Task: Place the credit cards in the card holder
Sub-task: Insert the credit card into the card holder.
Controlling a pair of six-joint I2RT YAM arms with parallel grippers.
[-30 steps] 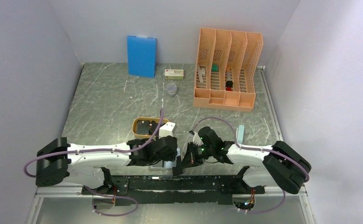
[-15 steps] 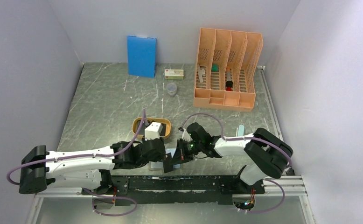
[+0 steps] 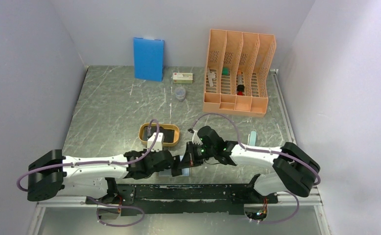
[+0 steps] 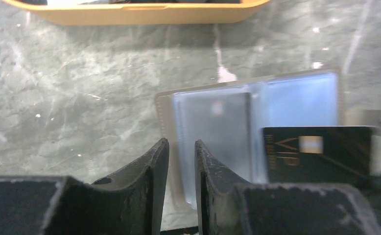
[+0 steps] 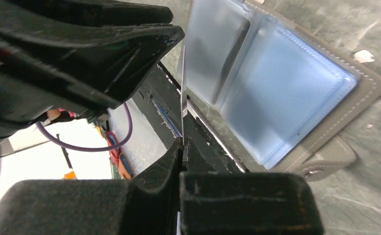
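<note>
We are seeing one holder lying open on the table near its front edge, with two pale blue pockets facing up. Our right claw is clamping one black card at the holder's right half. Our left claw is sitting at its left edge, fingers nearly together; we cannot tell whether it is gripping anything. One orange tray is lying just beyond.

The one word that reads clearly is "VIP", in gold capitals on the black face of the credit card, seen in the left wrist view where the card overlaps the right half of the open card holder. A faint line of smaller gold print beside it, along the card's left edge, is too small to read. In the top view the small box carries a red-marked label whose print cannot be made out
</note>
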